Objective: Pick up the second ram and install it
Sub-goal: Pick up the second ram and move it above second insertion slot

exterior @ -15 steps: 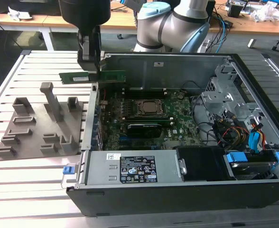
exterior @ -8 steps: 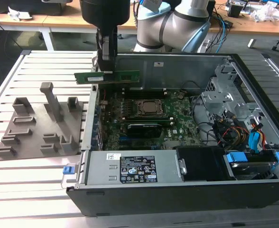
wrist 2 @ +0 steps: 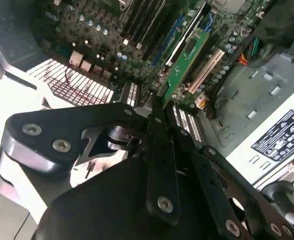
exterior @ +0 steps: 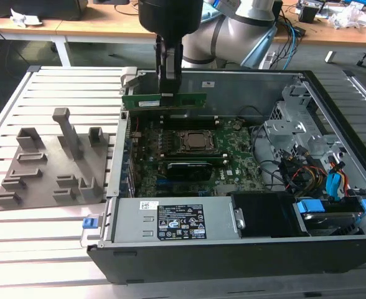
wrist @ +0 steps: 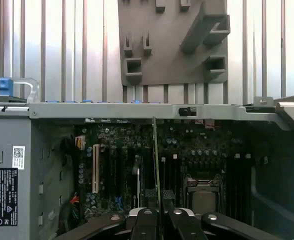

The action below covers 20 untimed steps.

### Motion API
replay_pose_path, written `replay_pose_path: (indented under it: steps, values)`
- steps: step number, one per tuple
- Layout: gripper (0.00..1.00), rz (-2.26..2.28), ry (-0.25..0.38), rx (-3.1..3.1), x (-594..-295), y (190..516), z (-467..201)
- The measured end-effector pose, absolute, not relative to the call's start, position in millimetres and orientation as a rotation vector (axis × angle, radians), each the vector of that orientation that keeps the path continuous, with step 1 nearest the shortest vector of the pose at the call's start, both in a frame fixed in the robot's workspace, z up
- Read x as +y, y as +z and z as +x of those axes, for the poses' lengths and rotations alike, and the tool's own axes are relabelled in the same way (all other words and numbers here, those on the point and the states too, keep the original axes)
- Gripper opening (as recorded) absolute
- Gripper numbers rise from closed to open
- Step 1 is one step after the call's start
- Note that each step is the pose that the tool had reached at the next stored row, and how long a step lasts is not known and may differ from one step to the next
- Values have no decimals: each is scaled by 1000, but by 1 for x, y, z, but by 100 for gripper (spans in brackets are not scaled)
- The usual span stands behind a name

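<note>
Currently logged, item by item:

- Gripper (exterior: 169, 90), one. Its two dark fingers (exterior: 163, 75) are closed tight on the top edge of the second ram, near the middle of its length. In the second wrist view the gripper (wrist 2: 157, 102) shows both fingers pressed flat against the board, with no gap.
- Second ram (exterior: 139, 101), one, a slim green stick. It is held level and on edge inside the open computer case (exterior: 251, 81), near the far wall. It hangs over the motherboard (exterior: 239, 149), on the far side of the CPU socket (exterior: 198, 142). It sits raised above the board, not pushed into a slot. In the second wrist view the stick (wrist 2: 187, 62) runs out past the fingertips. In the first wrist view it (wrist: 156, 150) appears edge-on as a thin line rising from the gripper (wrist: 160, 197).
- Grey fixture tray (exterior: 46, 180), one. It lies on the slatted table (exterior: 40, 237) at the exterior view's left, beside the case.
- Power supply (exterior: 177, 218), one, along the near side of the case.
</note>
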<state>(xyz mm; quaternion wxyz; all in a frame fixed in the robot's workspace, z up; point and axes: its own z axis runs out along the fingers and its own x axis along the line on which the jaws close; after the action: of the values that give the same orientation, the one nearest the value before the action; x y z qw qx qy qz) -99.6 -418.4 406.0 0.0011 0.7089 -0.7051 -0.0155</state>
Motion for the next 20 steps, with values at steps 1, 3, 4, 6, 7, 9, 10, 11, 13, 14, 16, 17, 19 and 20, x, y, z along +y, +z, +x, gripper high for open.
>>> replay_pose_path:
  steps: [1,3,4,6,7,9,10,11,13,14,16,17,19,20]
  values:
    - [14,2225,-49,-2214,-418,406,-94]
    - [14,2225,-49,-2213,-418,406,-83]
    - [14,2225,-49,-2213,-418,406,-79]
    - [14,2224,-48,-2213,-418,406,-68]
    - [14,2224,-48,-2212,-418,406,-55]
    - [14,2222,-49,-2210,-418,405,-34]
    - [14,2222,-49,-2210,-418,405,-32]
    - [14,2222,-50,-2210,-418,404,-29]
    - [14,2221,-50,-2209,-417,403,-22]
    - [14,2220,-50,-2209,-417,402,-18]
    - [14,2219,-50,-2208,-416,400,-14]
    - [14,2218,-51,-2206,-416,397,-11]
    - [14,2218,-52,-2206,-414,392,-10]
    - [14,2218,-53,-2207,-413,391,-11]
